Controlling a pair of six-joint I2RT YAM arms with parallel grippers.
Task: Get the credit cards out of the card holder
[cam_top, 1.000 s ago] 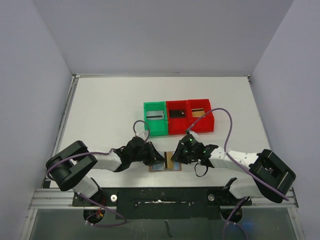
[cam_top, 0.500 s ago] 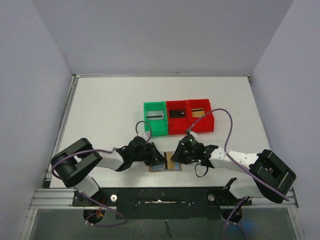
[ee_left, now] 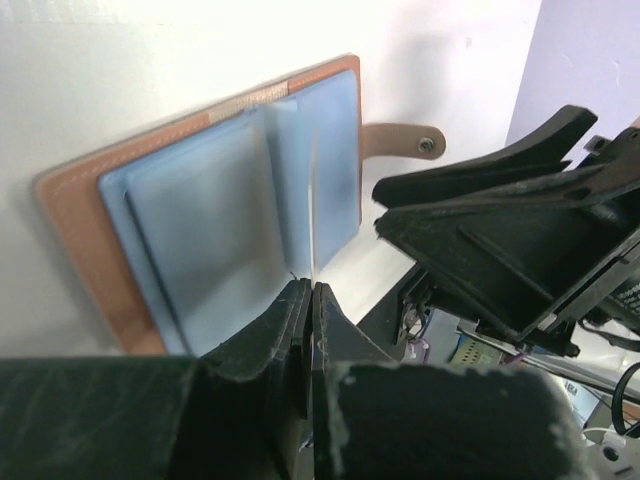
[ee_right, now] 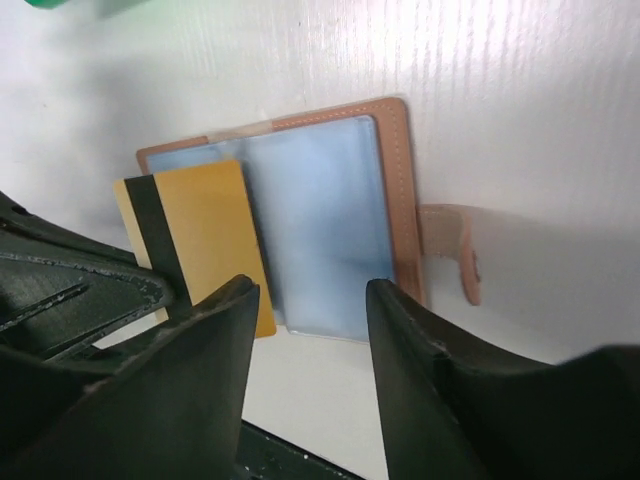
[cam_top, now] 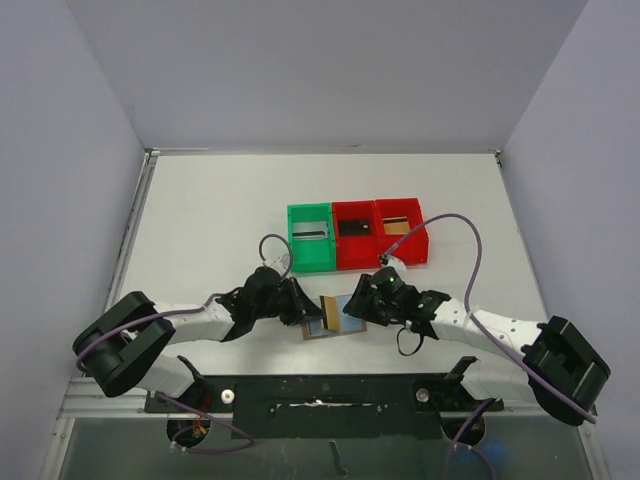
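Status: the card holder (ee_right: 320, 220) lies open on the worktop (cam_top: 220, 230), near the front edge, between the two arms, with its pale blue pockets facing up and its closing tab to one side.

The left end effector (ee_left: 311, 292) is clenched on the edge of a gold card (ee_right: 200, 235) with a dark stripe. The card stands over the holder's left page. I cannot confirm that it is fully clear of its pocket.

The right end effector (ee_right: 310, 287) is released, grasping nothing, and hovers just above the holder.

Risks, in my judgement:
- Nothing pins the holder down. If the card catches in its pocket, pulling it would drag or flip the holder.
- The pinch is on a thin edge, so a twist could let the card slip out.
- The two end effectors are very close together, and a careless retreat could knock one against the other.
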